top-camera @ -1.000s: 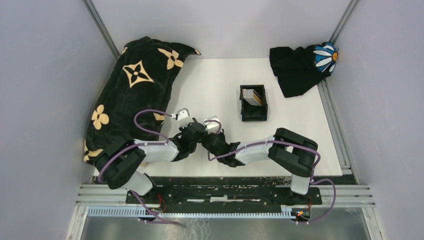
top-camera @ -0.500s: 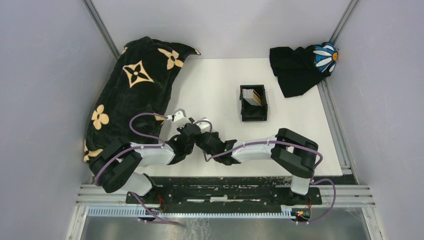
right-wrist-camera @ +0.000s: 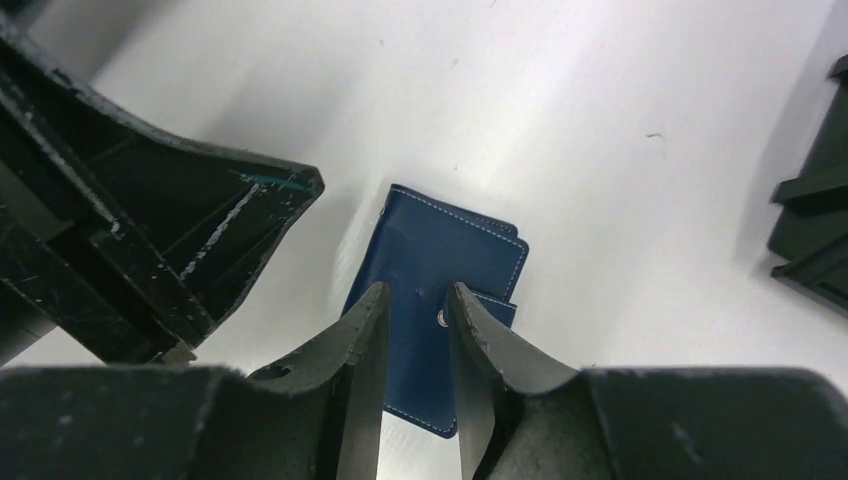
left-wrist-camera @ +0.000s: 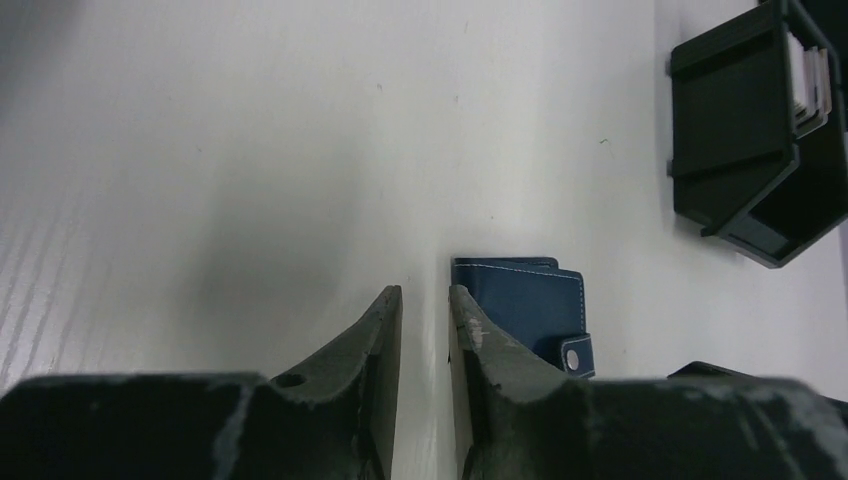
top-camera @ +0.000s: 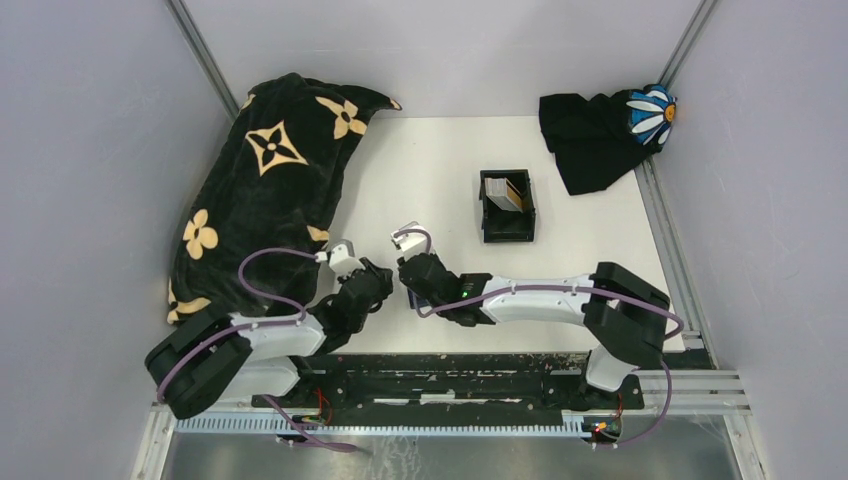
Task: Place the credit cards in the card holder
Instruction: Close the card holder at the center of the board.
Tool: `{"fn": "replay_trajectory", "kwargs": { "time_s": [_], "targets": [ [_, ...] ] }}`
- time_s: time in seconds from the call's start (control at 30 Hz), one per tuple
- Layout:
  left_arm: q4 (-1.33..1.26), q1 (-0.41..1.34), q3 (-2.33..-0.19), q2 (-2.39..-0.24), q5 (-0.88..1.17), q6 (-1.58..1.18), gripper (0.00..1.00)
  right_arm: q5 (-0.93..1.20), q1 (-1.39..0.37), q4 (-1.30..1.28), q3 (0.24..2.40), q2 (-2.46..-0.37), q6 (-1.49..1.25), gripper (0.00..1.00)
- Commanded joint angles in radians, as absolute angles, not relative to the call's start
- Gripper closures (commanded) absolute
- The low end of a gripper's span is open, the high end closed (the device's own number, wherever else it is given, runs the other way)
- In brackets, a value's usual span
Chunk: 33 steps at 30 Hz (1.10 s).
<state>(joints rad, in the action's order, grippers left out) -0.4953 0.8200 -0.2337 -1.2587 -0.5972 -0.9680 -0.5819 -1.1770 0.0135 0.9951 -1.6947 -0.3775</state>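
The card holder (left-wrist-camera: 520, 300) is a navy-blue wallet, folded shut with its snap tab fastened, lying flat on the white table. It also shows in the right wrist view (right-wrist-camera: 430, 245). In the top view the grippers hide it. My right gripper (right-wrist-camera: 415, 290) hovers just over it, jaws a narrow gap apart with nothing between them; in the top view it is (top-camera: 408, 272). My left gripper (left-wrist-camera: 425, 292) sits just left of the wallet, jaws narrowly apart and empty; in the top view it is (top-camera: 378, 282). The credit cards (top-camera: 503, 193) stand in the black tray (top-camera: 507, 232), also seen in the left wrist view (left-wrist-camera: 808, 75).
A black cloth with tan flower prints (top-camera: 265, 190) covers the table's left side. A black garment with a daisy patch (top-camera: 600, 130) lies at the far right corner. The black tray also shows in the left wrist view (left-wrist-camera: 740, 130) and the right wrist view (right-wrist-camera: 810, 220).
The left arm has drawn back down and to the left, away from the right gripper. The right arm has risen a little. The two grippers, earlier close together, now stand slightly further apart.
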Motion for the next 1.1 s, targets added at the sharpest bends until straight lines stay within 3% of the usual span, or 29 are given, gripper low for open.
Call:
{"fn": "replay_trajectory", "kwargs": {
  "time_s": [0.0, 0.33, 1.07],
  "targets": [
    [-0.515, 0.824, -0.194, -1.157, -0.62, -0.989, 0.72, -0.619, -1.177, -0.012, 0.996, -1.614, -0.39, 0.68],
    [-0.491, 0.84, -0.138, -1.113, -0.58, -0.985, 0.94, -0.587, -1.201, -0.145, 0.932, -1.59, -0.538, 0.99],
    [-0.638, 0.867, -0.221, -1.399, -0.457, -0.975, 0.97, -0.526, -1.227, -0.141, 0.873, -1.699, -0.662, 0.99]
  ]
}}
